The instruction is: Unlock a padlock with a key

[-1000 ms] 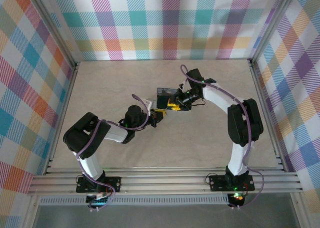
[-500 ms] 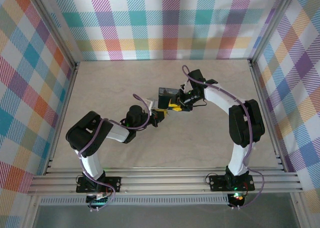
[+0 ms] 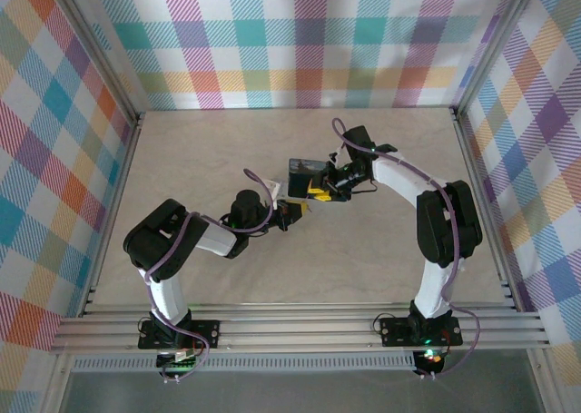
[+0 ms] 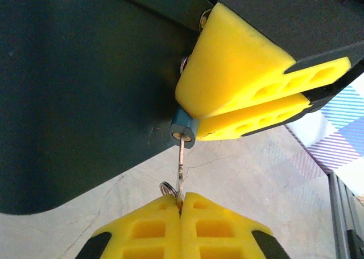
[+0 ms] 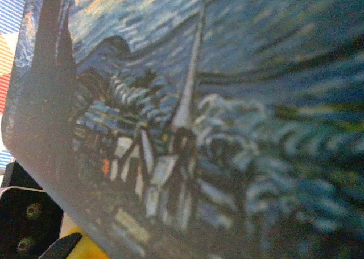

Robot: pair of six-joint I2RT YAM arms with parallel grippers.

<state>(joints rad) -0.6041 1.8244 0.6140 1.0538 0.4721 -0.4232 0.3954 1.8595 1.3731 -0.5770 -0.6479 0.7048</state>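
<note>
Your left gripper (image 4: 181, 201), clamped on the key (image 4: 180, 162), has crept inward; the key's tip sits in the padlock (image 4: 183, 128), which the right gripper (image 4: 198, 115) pinches beside the tin (image 4: 85, 88); turning seems next.

The left arm (image 3: 207, 240) and right arm (image 3: 406, 175) are black and white, with purple cables (image 3: 162, 257). The left tool (image 4: 181, 201) has yellow pocketed fingers (image 4: 148, 230).

Top view: bright, even light, with only faint, soft shadows on the worktop (image 3: 209, 159). Left wrist view: key (image 4: 181, 162) in sharp focus, tin (image 4: 74, 88) dark and underexposed. Right wrist view: tin print heavily blurred, out of focus at close range.
</note>
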